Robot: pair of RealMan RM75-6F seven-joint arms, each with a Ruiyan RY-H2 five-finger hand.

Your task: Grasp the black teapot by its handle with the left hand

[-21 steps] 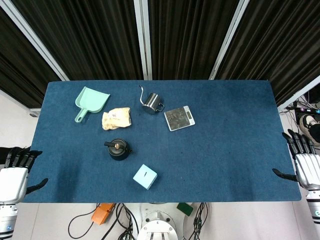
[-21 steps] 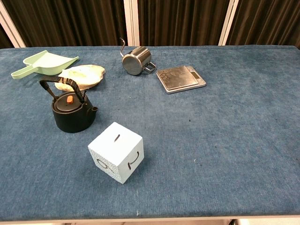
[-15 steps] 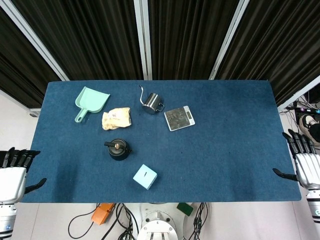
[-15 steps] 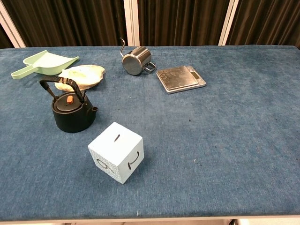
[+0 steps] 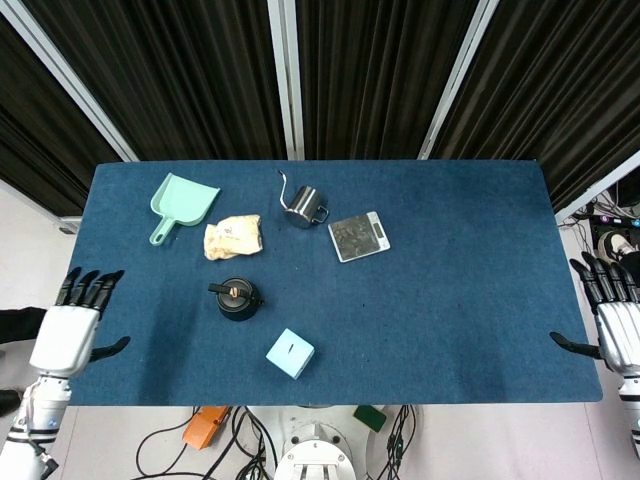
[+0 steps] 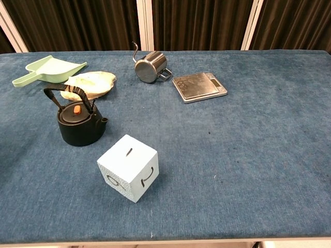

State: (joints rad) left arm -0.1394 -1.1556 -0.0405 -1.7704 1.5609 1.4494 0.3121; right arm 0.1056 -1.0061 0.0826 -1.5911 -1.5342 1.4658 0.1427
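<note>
The black teapot (image 5: 236, 299) (image 6: 78, 124) stands upright on the blue table, left of centre, with an orange knob on its lid and its arched handle (image 6: 66, 94) raised. My left hand (image 5: 68, 332) hovers at the table's left front edge, fingers spread, holding nothing, well left of the teapot. At the right edge my right hand (image 5: 616, 323) is open too, far from everything. The chest view shows neither hand.
A light blue cube (image 5: 290, 353) (image 6: 128, 167) lies just in front of the teapot. Behind the teapot are a crumpled cloth (image 5: 233, 237), a green dustpan (image 5: 180, 204), a steel pitcher (image 5: 304, 206) and a kitchen scale (image 5: 358, 236).
My left hand has moved right and forward, onto the table's left edge. The right hand has shifted slightly. The teapot and other objects have not moved.
</note>
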